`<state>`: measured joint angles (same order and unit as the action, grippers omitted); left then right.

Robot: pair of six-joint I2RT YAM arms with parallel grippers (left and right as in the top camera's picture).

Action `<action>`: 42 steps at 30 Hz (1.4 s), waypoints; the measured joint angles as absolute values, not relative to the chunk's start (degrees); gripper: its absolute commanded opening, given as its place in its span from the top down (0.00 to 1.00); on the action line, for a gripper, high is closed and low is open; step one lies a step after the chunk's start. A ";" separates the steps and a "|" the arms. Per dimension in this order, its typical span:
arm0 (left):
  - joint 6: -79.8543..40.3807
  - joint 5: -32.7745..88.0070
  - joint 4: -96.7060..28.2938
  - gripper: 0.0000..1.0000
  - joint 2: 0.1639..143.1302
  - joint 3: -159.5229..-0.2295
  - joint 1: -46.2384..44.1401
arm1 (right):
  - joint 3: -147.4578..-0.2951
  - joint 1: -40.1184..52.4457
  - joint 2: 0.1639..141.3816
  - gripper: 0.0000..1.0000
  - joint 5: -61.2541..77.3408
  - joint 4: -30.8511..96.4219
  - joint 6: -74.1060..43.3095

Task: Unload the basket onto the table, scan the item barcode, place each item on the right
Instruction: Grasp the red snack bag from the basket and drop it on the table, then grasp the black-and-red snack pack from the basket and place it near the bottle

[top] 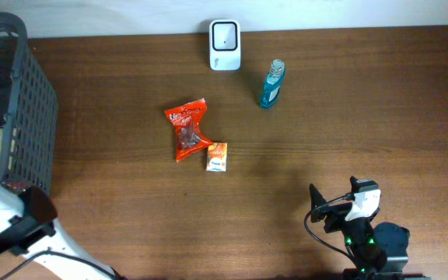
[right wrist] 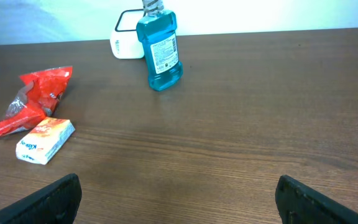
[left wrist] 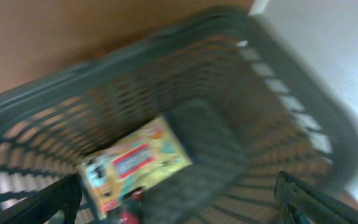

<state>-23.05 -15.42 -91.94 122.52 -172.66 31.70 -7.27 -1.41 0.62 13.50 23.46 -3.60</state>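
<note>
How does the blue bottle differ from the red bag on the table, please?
The blue bottle stands upright; the red bag lies flat. The bottle is see-through; the bag is crumpled and opaque. The bottle stands alone; the bag has a small box beside it. Both rest on the table.

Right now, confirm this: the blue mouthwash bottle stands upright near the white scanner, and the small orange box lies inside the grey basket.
No. The small orange-and-white box lies on the brown wooden table beside the red snack bag, not inside the dark grey mesh basket; the overhead view shows it. The blue mouthwash bottle does stand upright near the white scanner.
</note>
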 measured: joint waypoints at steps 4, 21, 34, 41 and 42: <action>-25.69 -12.84 -86.87 0.20 122.93 -151.57 41.60 | -7.27 -1.41 0.62 0.02 13.52 23.46 -3.55; -26.59 -15.33 -67.20 0.97 123.76 -99.94 37.89 | -7.27 -1.41 0.62 0.02 13.50 23.46 -3.57; -26.87 0.12 -78.61 1.00 115.68 -123.00 38.22 | -7.27 -1.41 0.62 0.02 13.52 23.46 -3.60; -26.87 9.47 -70.76 1.00 82.89 -127.00 19.33 | -7.27 -1.41 0.62 0.02 13.52 23.46 -3.62; -26.98 9.08 -70.61 1.00 82.00 -127.07 14.76 | -7.27 -1.41 0.64 0.02 13.50 23.44 -3.60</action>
